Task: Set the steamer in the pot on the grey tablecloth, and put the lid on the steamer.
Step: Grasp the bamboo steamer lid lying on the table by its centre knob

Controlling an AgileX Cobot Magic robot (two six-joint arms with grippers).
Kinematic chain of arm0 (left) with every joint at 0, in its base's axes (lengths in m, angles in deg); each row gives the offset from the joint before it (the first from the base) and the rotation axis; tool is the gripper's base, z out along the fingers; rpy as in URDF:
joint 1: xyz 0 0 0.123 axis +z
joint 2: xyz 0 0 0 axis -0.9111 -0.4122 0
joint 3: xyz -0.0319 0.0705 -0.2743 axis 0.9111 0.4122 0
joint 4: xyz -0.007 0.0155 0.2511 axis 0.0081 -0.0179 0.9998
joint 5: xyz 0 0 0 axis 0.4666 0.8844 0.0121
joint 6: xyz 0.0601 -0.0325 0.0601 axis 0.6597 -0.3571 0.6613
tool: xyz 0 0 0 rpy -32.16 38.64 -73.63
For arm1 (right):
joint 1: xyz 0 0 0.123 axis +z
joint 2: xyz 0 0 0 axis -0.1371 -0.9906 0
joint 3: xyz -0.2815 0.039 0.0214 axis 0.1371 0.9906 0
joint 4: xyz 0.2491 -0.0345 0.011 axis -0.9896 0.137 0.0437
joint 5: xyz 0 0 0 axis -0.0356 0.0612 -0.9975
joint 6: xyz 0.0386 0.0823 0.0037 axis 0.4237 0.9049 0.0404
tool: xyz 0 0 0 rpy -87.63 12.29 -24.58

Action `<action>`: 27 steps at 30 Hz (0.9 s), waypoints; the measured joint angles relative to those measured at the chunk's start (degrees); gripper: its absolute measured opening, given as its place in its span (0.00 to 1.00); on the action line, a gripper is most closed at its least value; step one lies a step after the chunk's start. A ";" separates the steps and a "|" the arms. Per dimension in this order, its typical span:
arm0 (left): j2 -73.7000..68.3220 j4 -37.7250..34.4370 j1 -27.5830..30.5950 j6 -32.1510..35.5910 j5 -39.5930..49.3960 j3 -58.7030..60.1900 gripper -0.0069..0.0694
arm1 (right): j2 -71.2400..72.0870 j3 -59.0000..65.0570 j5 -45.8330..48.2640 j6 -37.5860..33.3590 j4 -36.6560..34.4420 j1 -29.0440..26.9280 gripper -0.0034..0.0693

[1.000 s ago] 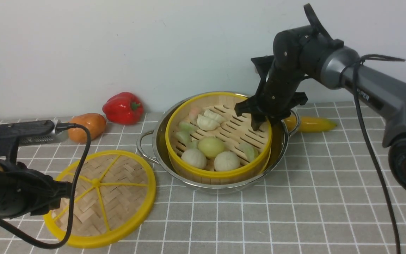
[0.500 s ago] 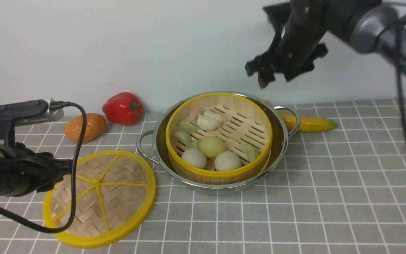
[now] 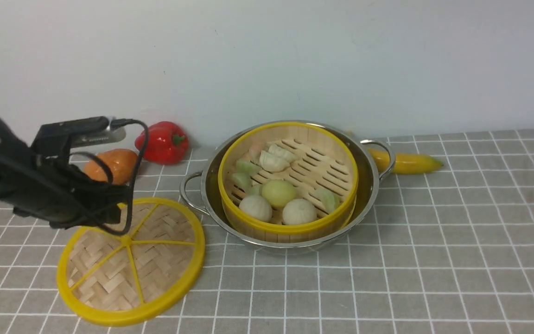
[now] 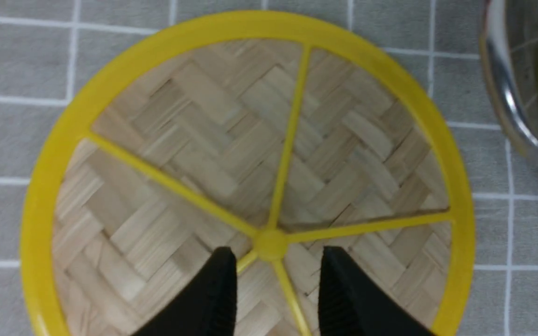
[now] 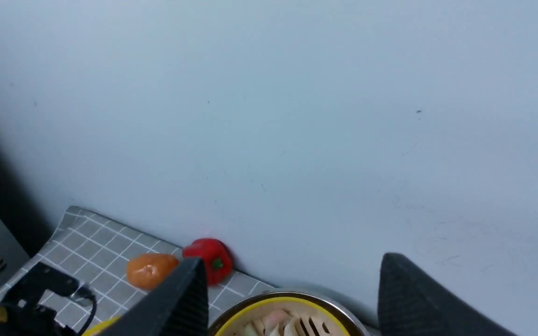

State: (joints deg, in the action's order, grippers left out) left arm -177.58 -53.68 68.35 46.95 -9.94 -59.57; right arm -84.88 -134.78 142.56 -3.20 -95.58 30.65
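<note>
The yellow-rimmed bamboo steamer (image 3: 290, 228) sits in the shiny steel pot (image 3: 295, 244) on the grey gridded tablecloth (image 3: 434, 241); lidding is in hand, we judge. Our left gripper (image 4: 278, 255), half open and empty, straddles the hub of the flat woven lid (image 4: 194, 121) beside the pot, still well above it; our right gripper (image 5: 292, 263) gapes empty. Next we lower and pinch.

Sitting by the white wall (image 3: 267, 55): red bell pepper (image 3: 162, 141), with orange fruit (image 3: 117, 162) lying just beside it. Lying well apart on the right: yellow banana (image 3: 408, 163). Clustering together: pale round buns (image 3: 255, 208) and folded dumplings (image 3: 274, 160).
</note>
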 joint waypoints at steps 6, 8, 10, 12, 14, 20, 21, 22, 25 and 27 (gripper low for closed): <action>-4.50 5.40 -2.83 -0.35 3.72 -5.79 0.41 | 16.55 14.43 0.35 -0.12 2.48 0.00 0.71; -5.64 8.28 -3.77 -2.59 4.30 -6.60 0.41 | 23.54 21.13 0.63 -0.06 3.91 0.00 0.71; -5.97 9.62 -3.84 -4.06 4.37 -6.70 0.41 | 27.67 24.92 0.85 -0.06 4.46 0.00 0.71; -6.33 11.09 -3.84 -5.13 4.47 -6.77 0.41 | 31.37 28.11 0.89 0.16 4.65 0.00 0.71; -6.57 12.27 -3.84 -5.86 4.61 -6.77 0.41 | 33.94 30.36 0.97 1.02 4.65 0.00 0.71; -8.42 11.63 -3.84 -6.12 4.61 -6.77 0.41 | 35.95 31.85 1.10 2.13 4.65 0.00 0.71; -9.13 11.08 -3.84 -6.12 4.61 -6.77 0.41 | 35.97 31.91 1.10 2.27 4.65 0.00 0.71; -9.60 10.77 -3.84 -6.12 4.61 -6.77 0.41 | 35.97 31.99 1.10 2.27 4.65 0.00 0.71; -10.84 10.57 -3.88 -6.12 4.61 -6.77 0.41 | 35.97 32.05 1.10 2.49 4.65 0.00 0.71; -11.23 10.52 -3.88 -6.12 4.55 -6.77 0.41 | 35.97 32.05 1.10 2.51 4.65 0.00 0.71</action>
State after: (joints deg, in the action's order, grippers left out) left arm -188.81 -43.16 64.46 40.83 -5.39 -66.34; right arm -48.91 -102.73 143.66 -0.69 -90.93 30.65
